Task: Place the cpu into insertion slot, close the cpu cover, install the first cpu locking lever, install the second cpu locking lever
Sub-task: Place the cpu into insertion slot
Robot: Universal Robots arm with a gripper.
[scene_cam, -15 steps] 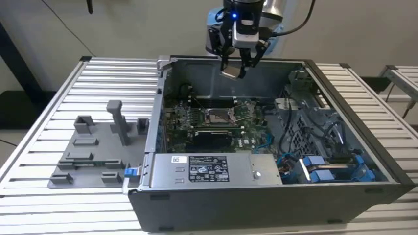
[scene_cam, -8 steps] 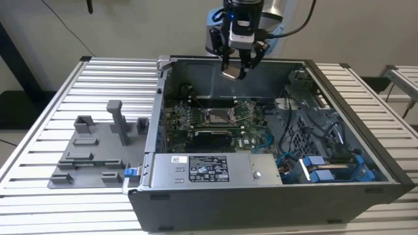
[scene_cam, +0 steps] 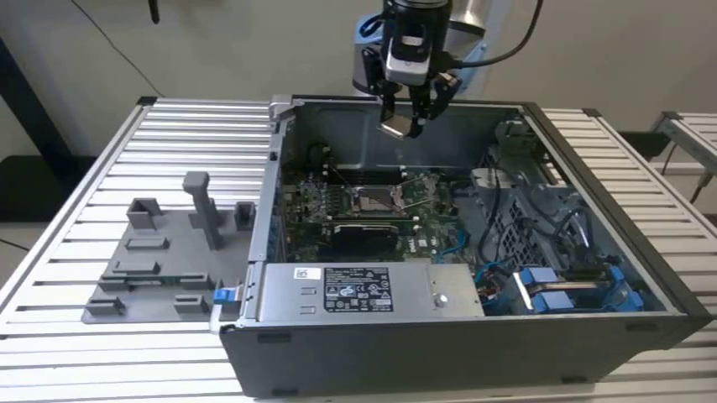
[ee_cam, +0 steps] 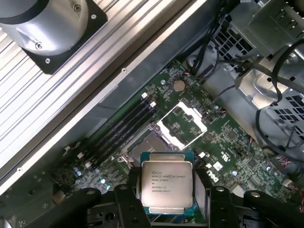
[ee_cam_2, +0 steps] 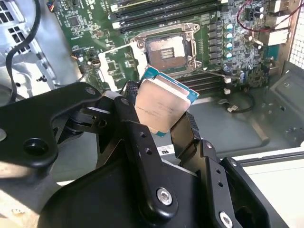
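My gripper [scene_cam: 404,122] hangs above the open computer case, shut on the cpu [scene_cam: 395,128]. In both wrist views the cpu [ee_cam_2: 161,107] [ee_cam: 167,186] is a small square chip with a dull metal top and a green-blue edge. Black fingers [ee_cam_2: 127,110] pinch it on two opposite sides. Below it, on the green motherboard [scene_cam: 308,210], the insertion slot [ee_cam_2: 166,47] [ee_cam: 142,145] [scene_cam: 370,199] lies bare. The cpu cover [ee_cam: 183,124] [ee_cam_2: 115,66], a silvery window frame, is swung open beside the slot. The cpu is well above the slot and apart from it.
The case [scene_cam: 448,353] stands on a slatted aluminium table [scene_cam: 134,151]. A power supply [scene_cam: 370,290] fills the case's front. Cables and blue parts [scene_cam: 560,285] crowd the exterior view's right. A grey fixture plate with posts [scene_cam: 168,252] lies at the exterior view's left.
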